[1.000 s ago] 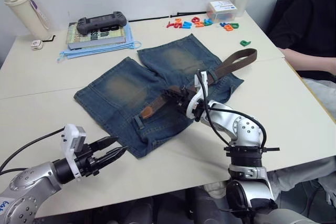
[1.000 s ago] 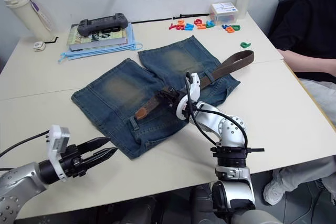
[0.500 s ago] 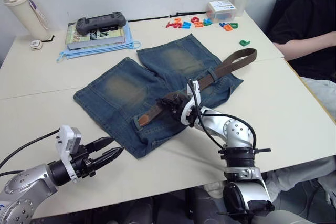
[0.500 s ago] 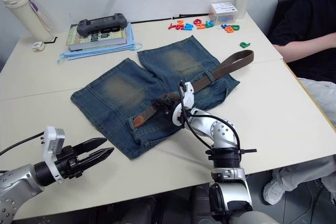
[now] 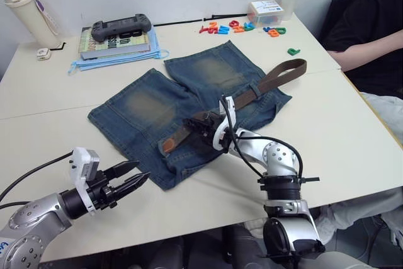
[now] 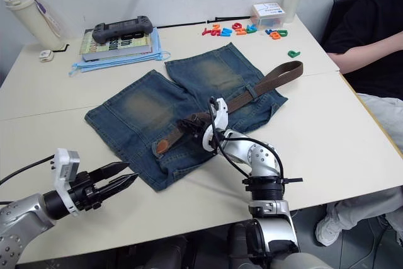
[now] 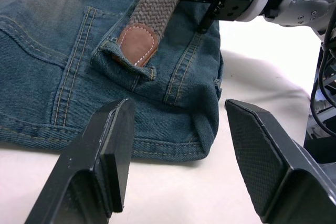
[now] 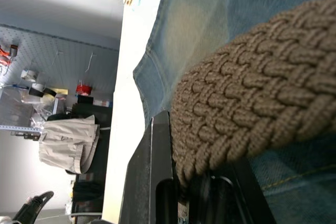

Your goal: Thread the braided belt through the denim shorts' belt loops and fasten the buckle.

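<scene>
A pale table (image 5: 56, 102) carries the work, with a white wall behind and a seated person at the right edge of the frame. At frame centre the right gripper (image 5: 200, 124) is clenched on the braided belt (image 5: 252, 92), pinching the woven strap a little behind its tan leather tip (image 7: 137, 42). That tip sits at one of the belt loops (image 7: 126, 59) on the waistband of the denim shorts (image 5: 148, 108), which lie spread across the middle of the table; the rest of the strap runs up and right past the cloth's edge. In the lower left the left gripper (image 5: 129, 178) hovers released, just off the shorts' near hem. To do this well, keep the strap flat and low, feed the tip straight through, and let the free gripper pin the waistband so it does not bunch.
</scene>
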Robot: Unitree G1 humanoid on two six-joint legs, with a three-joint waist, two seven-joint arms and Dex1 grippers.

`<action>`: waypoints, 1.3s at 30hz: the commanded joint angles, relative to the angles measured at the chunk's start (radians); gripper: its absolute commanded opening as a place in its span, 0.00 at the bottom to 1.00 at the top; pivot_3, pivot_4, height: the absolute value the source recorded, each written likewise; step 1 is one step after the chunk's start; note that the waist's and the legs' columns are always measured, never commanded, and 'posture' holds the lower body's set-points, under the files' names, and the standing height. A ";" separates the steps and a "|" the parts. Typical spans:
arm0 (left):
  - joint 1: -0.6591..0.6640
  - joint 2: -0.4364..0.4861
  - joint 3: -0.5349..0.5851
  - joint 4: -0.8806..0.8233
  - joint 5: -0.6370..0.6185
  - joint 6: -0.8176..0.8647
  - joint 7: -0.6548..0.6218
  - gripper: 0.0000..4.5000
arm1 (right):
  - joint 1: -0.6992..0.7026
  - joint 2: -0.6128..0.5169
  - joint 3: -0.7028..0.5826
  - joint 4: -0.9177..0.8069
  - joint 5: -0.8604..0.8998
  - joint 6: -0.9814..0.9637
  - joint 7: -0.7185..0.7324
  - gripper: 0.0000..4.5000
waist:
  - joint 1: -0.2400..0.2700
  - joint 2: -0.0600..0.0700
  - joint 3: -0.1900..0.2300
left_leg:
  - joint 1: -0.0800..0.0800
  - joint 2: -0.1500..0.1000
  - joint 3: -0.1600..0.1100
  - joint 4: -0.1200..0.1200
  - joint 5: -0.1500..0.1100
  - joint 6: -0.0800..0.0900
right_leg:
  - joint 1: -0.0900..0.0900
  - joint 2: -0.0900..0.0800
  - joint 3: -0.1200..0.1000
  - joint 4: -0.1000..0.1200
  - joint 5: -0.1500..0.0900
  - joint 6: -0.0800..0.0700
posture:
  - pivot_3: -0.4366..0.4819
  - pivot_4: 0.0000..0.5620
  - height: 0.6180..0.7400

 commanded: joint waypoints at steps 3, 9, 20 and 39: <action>-0.008 -0.008 0.000 0.003 -0.021 0.000 0.001 0.68 | -0.016 -0.022 0.019 -0.059 -0.040 0.017 0.039 0.00 | 0.000 0.000 0.000 | 0.000 0.000 0.000 0.000 0.000 0.000 | 0.000 0.000 0.000 0.000 0.000 0.000 | 0.48 0.27 0.78; -0.012 -0.011 -0.002 0.004 -0.025 0.004 0.006 0.68 | -0.023 -0.031 0.067 -0.127 -0.106 0.009 0.067 0.00 | 0.000 0.000 0.000 | 0.000 0.000 0.000 0.000 0.000 0.000 | 0.000 0.000 0.000 0.000 0.000 0.000 | 0.48 0.27 0.78; -0.013 -0.015 -0.001 0.002 -0.034 0.016 0.008 0.68 | -0.030 -0.022 0.047 -0.138 -0.153 0.002 0.083 0.00 | 0.000 0.000 0.000 | 0.000 0.000 0.000 0.000 0.000 0.000 | 0.000 0.000 0.000 0.000 0.000 0.000 | 0.48 0.27 0.78; -0.038 -0.029 -0.009 0.038 -0.028 0.016 0.024 0.68 | 0.037 0.137 0.086 -0.104 -0.195 0.022 0.068 0.00 | 0.000 0.000 0.000 | 0.000 0.000 0.000 0.000 0.000 0.000 | 0.000 0.000 0.000 0.000 0.000 0.000 | 0.48 0.27 0.78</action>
